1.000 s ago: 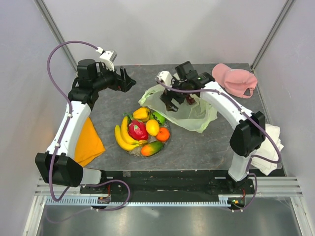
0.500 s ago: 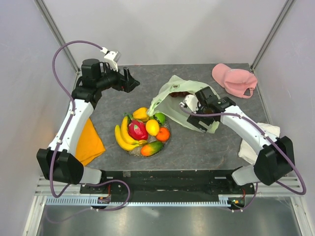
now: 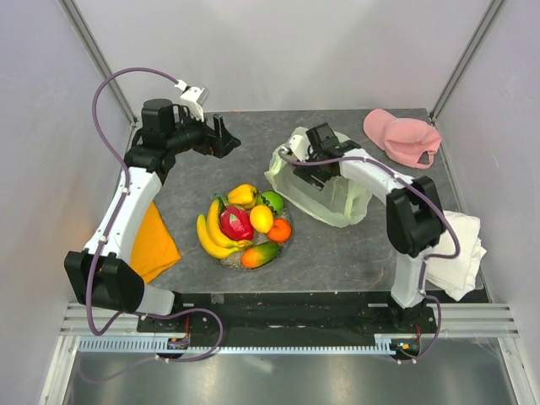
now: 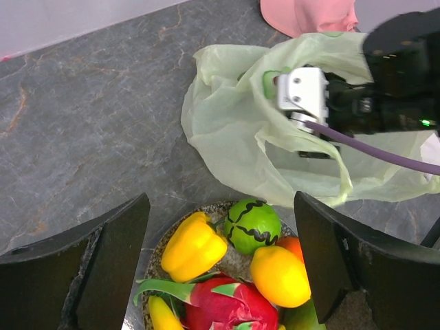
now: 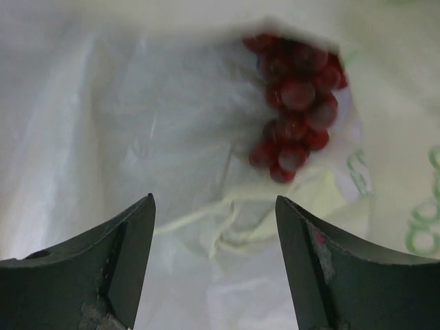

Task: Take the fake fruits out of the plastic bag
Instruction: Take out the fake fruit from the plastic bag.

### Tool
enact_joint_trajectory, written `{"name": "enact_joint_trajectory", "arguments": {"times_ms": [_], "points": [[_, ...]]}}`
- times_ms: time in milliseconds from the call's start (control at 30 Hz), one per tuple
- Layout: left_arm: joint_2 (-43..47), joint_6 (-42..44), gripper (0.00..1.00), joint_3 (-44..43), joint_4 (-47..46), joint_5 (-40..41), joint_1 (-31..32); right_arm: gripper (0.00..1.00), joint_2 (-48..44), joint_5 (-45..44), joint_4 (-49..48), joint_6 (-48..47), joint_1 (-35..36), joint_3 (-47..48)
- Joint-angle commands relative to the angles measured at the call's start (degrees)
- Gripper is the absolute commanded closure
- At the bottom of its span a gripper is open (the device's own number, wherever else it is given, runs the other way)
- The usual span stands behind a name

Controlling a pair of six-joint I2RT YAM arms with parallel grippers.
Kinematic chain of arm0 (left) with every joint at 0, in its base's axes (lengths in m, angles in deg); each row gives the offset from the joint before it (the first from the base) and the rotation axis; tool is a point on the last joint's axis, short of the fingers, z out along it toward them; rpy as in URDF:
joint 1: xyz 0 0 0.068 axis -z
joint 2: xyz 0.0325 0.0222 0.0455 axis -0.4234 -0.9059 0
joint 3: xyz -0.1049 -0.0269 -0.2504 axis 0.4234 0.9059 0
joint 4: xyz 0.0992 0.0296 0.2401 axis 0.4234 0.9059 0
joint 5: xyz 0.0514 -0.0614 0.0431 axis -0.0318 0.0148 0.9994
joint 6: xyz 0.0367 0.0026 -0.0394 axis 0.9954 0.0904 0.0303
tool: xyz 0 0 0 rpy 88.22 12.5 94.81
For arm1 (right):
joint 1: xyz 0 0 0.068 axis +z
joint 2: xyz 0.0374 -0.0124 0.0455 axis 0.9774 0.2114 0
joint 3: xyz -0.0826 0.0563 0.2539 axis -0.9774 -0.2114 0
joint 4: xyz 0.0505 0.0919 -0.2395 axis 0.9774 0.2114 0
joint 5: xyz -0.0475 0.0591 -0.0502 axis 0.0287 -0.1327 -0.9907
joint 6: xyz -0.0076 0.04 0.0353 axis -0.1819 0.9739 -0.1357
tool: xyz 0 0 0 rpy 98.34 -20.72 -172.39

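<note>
Now the right gripper (image 5: 213, 206), spread wide and empty, faces into the plastic bag (image 3: 342, 207) lying just right of the piled fake fruits (image 3: 238, 224), dark red grapes (image 5: 295, 103) inside it, while the left gripper (image 4: 220, 206) hangs wide and empty at far left.

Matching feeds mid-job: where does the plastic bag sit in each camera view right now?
Top external: plastic bag right of centre, just right of the fruit pile.
Left wrist: upper right, above the fruit pile.
Right wrist: fills the frame, grapes inside it.
Landmark: pink cap beyond the bag in top external and left wrist; not in right wrist.
</note>
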Motion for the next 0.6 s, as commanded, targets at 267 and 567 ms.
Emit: {"name": "enact_joint_trajectory", "arguments": {"times_ms": [267, 567], "points": [[2.7, 7.6, 0.07, -1.1, 3.8, 1.2, 0.3, 0.22, 15.2, -4.4, -8.5, -3.7, -2.4, 16.4], [2.2, 8.1, 0.07, -1.6, 3.9, 1.4, 0.3, 0.42, 21.6, -8.3, -10.0, -8.2, -2.8, 18.4]]}}
